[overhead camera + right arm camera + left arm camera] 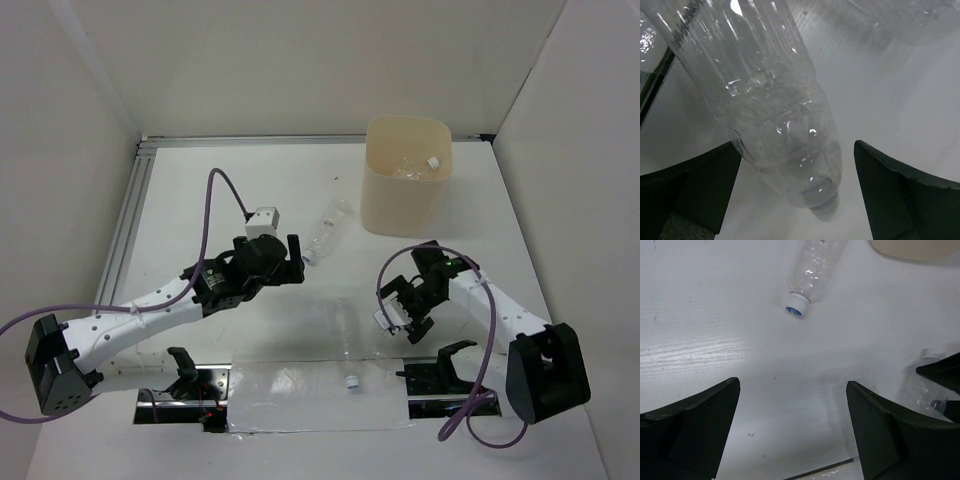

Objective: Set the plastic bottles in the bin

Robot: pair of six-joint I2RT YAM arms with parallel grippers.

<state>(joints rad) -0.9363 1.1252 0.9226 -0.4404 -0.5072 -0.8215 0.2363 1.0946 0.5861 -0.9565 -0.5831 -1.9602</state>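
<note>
Lying by left hand [295, 258], one bottle [326, 234], one bin [385, 203]

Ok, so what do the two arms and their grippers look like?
The left arm and right arm are white tubes with black joints and blocky black bases, each trailing a looping purple cable. The left gripper and right gripper have wide black wedge-shaped fingers.

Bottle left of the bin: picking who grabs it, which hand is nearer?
Left. The left hand is beside the bottle, at its cap; the right hand is farther, off to its right.
</note>
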